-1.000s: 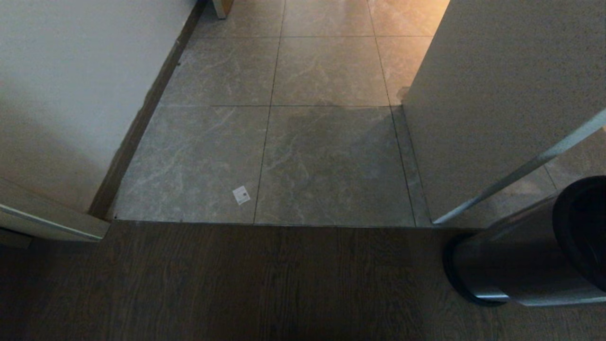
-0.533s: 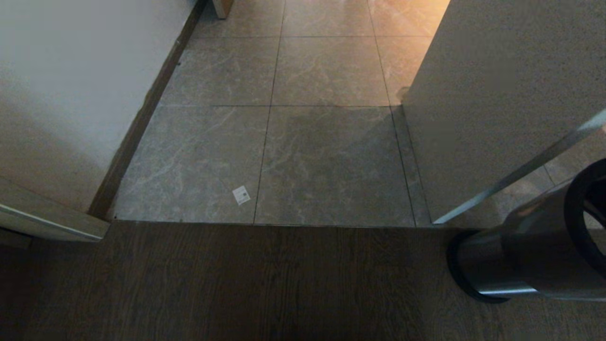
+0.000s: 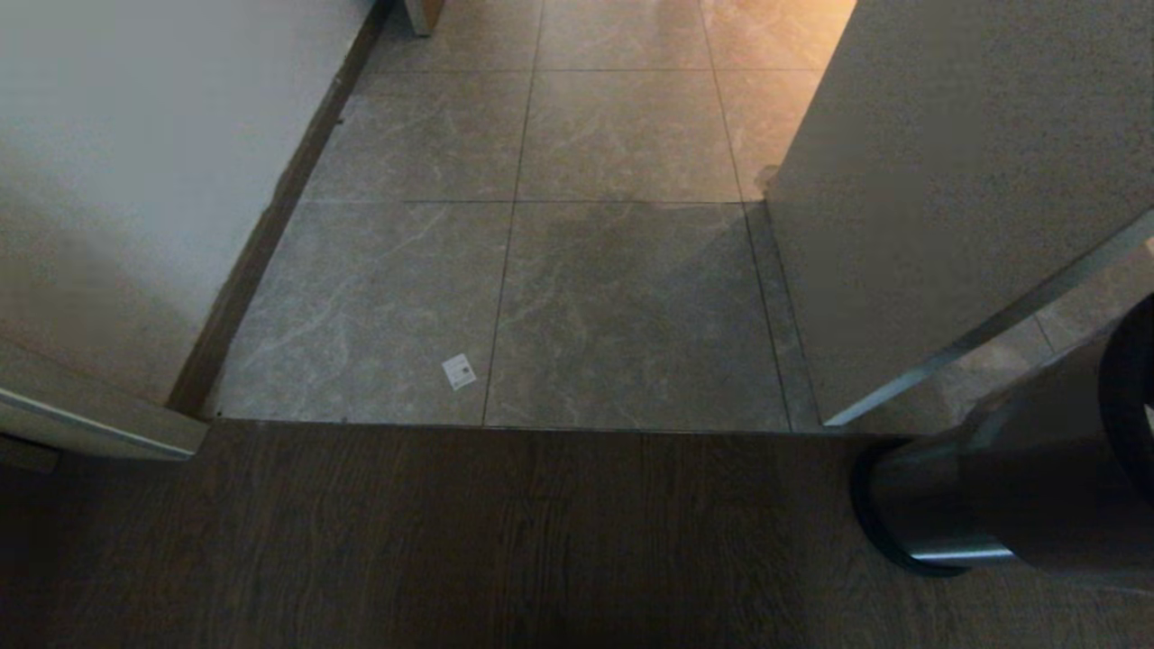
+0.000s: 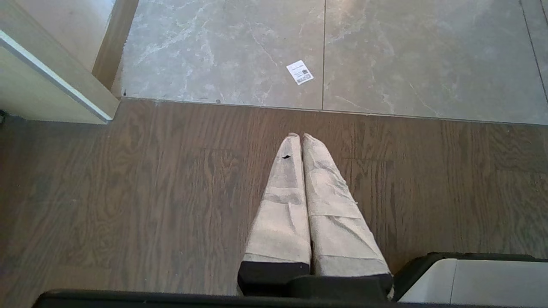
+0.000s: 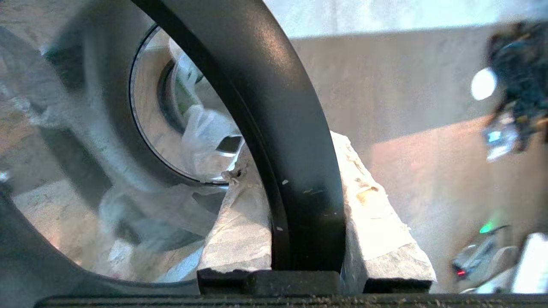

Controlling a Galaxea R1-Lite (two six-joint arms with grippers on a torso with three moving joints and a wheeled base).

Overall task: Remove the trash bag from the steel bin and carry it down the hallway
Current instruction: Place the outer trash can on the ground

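Standing at the right edge, half cut off: steel bin (image 3: 992,496) on dark wood floor (image 3: 451,541), open hallway (image 3: 613,270) tiles ahead. Clamped astride its black rim: right gripper (image 5: 299,171). Blurred inside: trash bag (image 5: 205,132). Parked, fingers together: left gripper (image 4: 298,137)

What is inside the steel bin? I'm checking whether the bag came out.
Inside the steel bin, the crinkled trash bag shows against the shiny wall; the bin's black rim hides the rest.
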